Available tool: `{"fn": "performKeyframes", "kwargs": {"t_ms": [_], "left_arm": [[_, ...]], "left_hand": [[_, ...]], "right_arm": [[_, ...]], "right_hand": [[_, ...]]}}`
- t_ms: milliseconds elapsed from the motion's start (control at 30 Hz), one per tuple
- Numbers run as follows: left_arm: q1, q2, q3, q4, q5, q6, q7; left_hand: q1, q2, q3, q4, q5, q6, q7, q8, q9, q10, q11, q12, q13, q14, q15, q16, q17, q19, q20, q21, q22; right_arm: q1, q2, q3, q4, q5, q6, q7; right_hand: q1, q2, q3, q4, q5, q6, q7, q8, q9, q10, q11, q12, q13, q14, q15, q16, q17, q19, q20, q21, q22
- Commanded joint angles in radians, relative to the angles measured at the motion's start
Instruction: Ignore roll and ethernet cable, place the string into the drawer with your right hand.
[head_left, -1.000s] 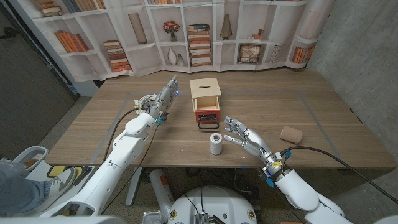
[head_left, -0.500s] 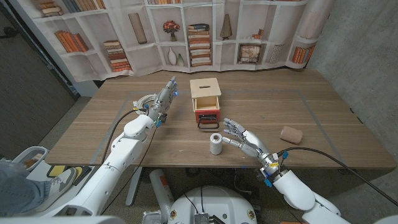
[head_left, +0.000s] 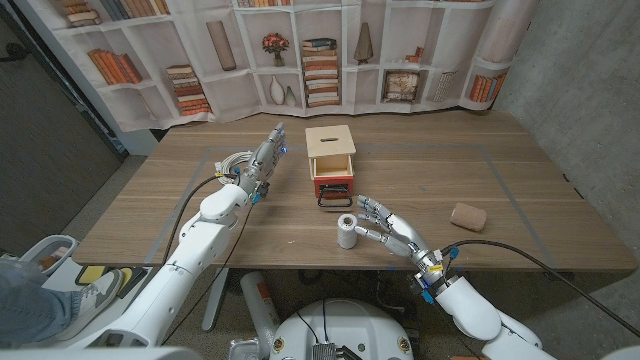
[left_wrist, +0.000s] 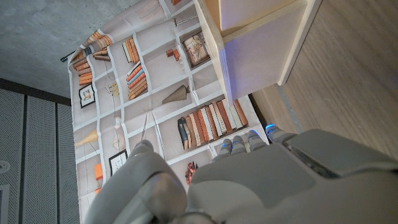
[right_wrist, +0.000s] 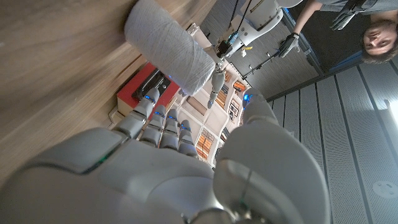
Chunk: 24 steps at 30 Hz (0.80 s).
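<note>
The string is a white spool (head_left: 347, 231) standing upright on the table, just in front of the drawer. The small wooden box (head_left: 331, 150) has its red drawer (head_left: 333, 187) pulled out toward me, black handle in front. My right hand (head_left: 385, 225) is open, fingers spread, a little to the right of the spool and apart from it. In the right wrist view the spool (right_wrist: 171, 53) stands just beyond the fingertips (right_wrist: 149, 102), with the red drawer (right_wrist: 138, 87) behind. My left hand (head_left: 268, 152) is open beside the box's left side, holding nothing; the box (left_wrist: 261, 43) shows ahead of it.
A brown roll (head_left: 467, 216) lies on the table to the right of my right hand. A coiled white ethernet cable (head_left: 232, 163) sits by my left wrist. A bookshelf backdrop (head_left: 320, 50) hangs behind the table. A person (right_wrist: 373, 31) shows in the right wrist view.
My right hand has come down a little, still apart from the spool. The left arm, spool and drawer have not moved.
</note>
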Motion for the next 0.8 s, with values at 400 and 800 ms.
{"fn": "performKeyframes", "kwargs": {"t_ms": [400,800], "left_arm": [[-0.009,0.002,0.023,0.001,0.009,0.024,-0.014],[-0.025,0.004,0.031,0.01,0.014,0.041,-0.022]], "left_hand": [[0.013,0.001,-0.006,0.004,0.008,-0.028,-0.003,0.003,0.005,-0.038,0.002,0.003,0.002,-0.085,0.004,0.004,0.004,-0.127,0.009,0.003,0.003],[0.014,0.002,-0.008,0.004,0.009,-0.026,-0.005,0.004,0.005,-0.037,0.001,0.004,0.002,-0.084,0.004,0.004,0.004,-0.128,0.01,0.003,0.003]], "right_arm": [[0.041,0.036,-0.048,0.075,-0.013,0.029,0.005],[0.072,0.08,-0.066,0.131,-0.086,0.04,-0.055]], "right_hand": [[0.024,0.002,0.011,0.001,0.006,0.015,-0.004,0.011,0.004,0.021,-0.005,0.012,0.004,0.015,-0.002,0.005,0.003,0.018,0.001,-0.006,0.001],[0.031,0.001,0.013,0.002,0.007,0.017,-0.009,0.012,0.004,0.024,-0.005,0.013,0.004,0.013,-0.005,0.003,0.003,0.019,0.001,-0.01,0.001]]}}
